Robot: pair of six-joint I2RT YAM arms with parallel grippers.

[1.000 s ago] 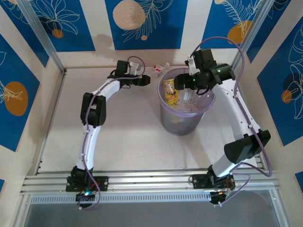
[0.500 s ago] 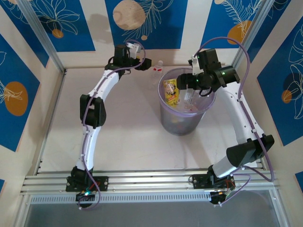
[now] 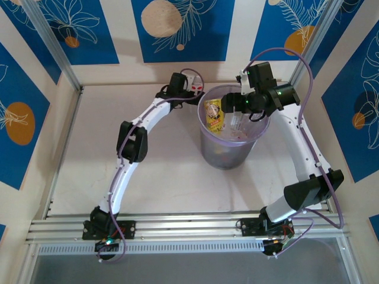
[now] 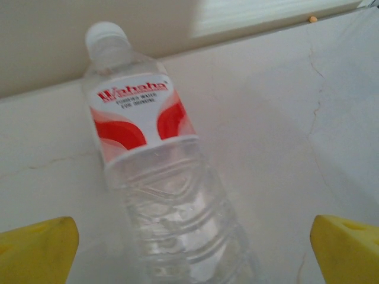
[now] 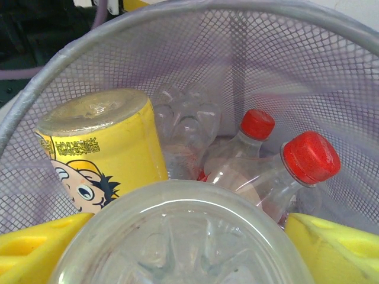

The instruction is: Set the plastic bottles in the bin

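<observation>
two pincers, one bin, six bottles that can be counted.

from above, the bin stands on the counter right of centre, and the right pincer sits over its far right rim. that pincer is pinching a clear bottle, with its yellow fingers pressed against the bottle left and right. the bottle hangs above the bin's opening, its ribbed base facing the wrist camera.

the right wrist view looks past that base into the bin, where four more lie. a yellow bottle leans on the left wall, flat end up. two red-capped bottles lie side by side on the right. a crumpled clear bottle sits between them and the yellow one, its cap hidden. the overhead view makes out the yellow one and the held one; the rest is a blur through the wall.

farther off, at the far edge of the counter just left of the bin, the left pincer is spread wide. the sixth, a white-capped bottle with a red and white label, lies on its side on the counter. it is between the two yellow fingertips and touches neither, and its cap points away toward the back wall. the left wrist view shows the gap on each side. from above, a red and white bit of the bottle peeks out beside the wrist.
</observation>
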